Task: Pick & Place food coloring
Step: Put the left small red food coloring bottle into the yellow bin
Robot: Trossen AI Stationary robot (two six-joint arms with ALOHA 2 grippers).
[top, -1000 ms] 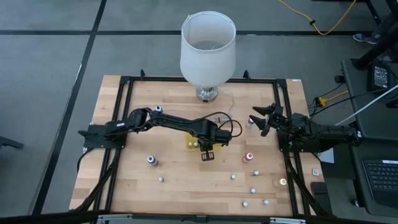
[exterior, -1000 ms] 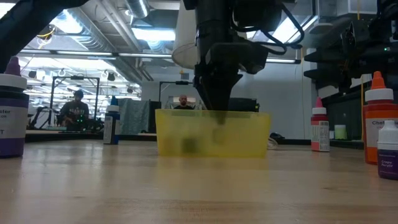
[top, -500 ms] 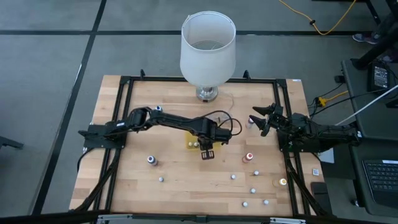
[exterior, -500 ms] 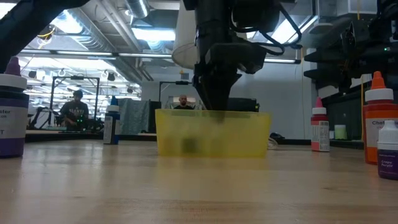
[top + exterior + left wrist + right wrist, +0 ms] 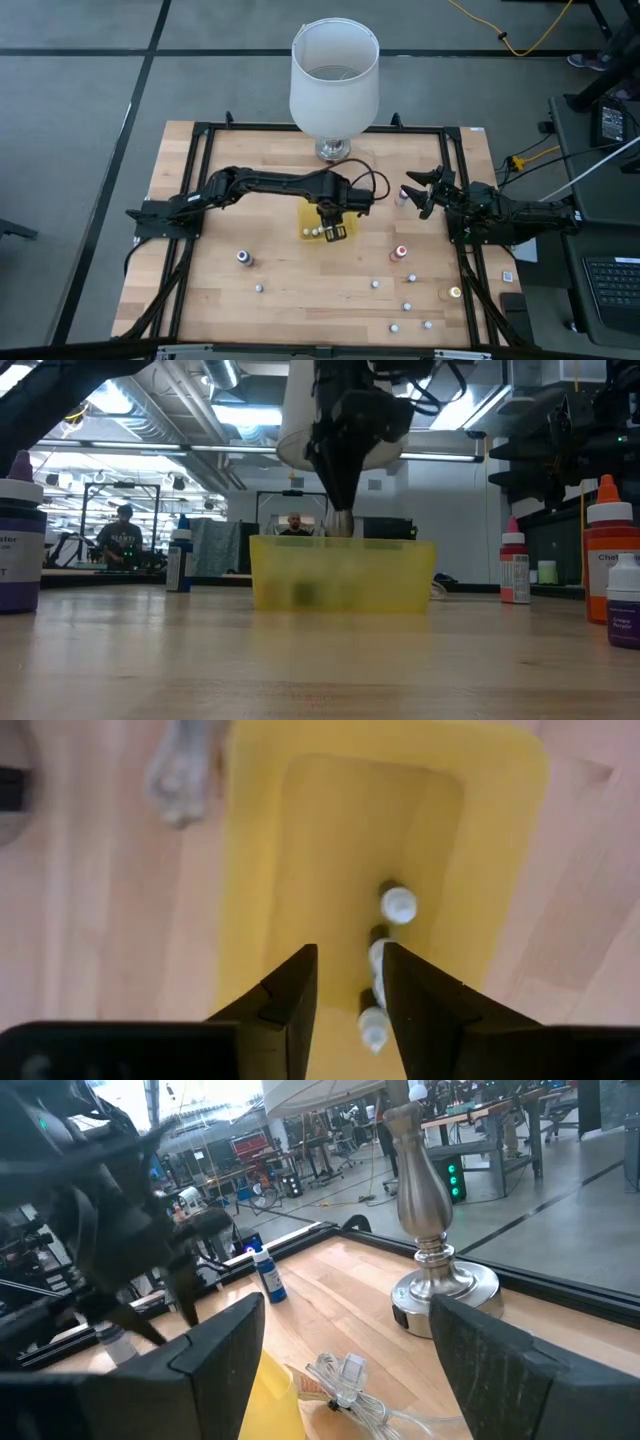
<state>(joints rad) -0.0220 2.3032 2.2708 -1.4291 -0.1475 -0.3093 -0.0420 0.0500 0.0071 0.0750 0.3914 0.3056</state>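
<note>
The left pincer (image 5: 334, 231) hung right over the yellow tray (image 5: 309, 222) in the middle of the counter (image 5: 290, 290), tips pointing down into it. From its own wrist camera the two fingers (image 5: 290, 995) stood a little apart with nothing between them, and three small white-capped bottles (image 5: 397, 904) lay in a row on the tray floor just beside the tips. That read as a drop freshly made: the food coloring was in the tray and the pincer empty above it.

Plenty was left to fetch. A blue-capped bottle (image 5: 243, 257) stood alone on the left half of the counter, a red-capped bottle (image 5: 400, 253) sat to the right of the tray, and a scatter of little pale bottles (image 5: 408, 306) dotted the near right corner. Another blue-topped one (image 5: 266, 1275) showed in the right wrist view, beyond the lamp base (image 5: 435, 1270).

The right pincer (image 5: 418, 192) waited at the right edge of the counter, its fingers spread wide and holding nothing.

Next, I judged, the left arm would need to lift clear of the tray wall, travel to one of the loose bottles, and spread its fingers before coming down around a cap.
</note>
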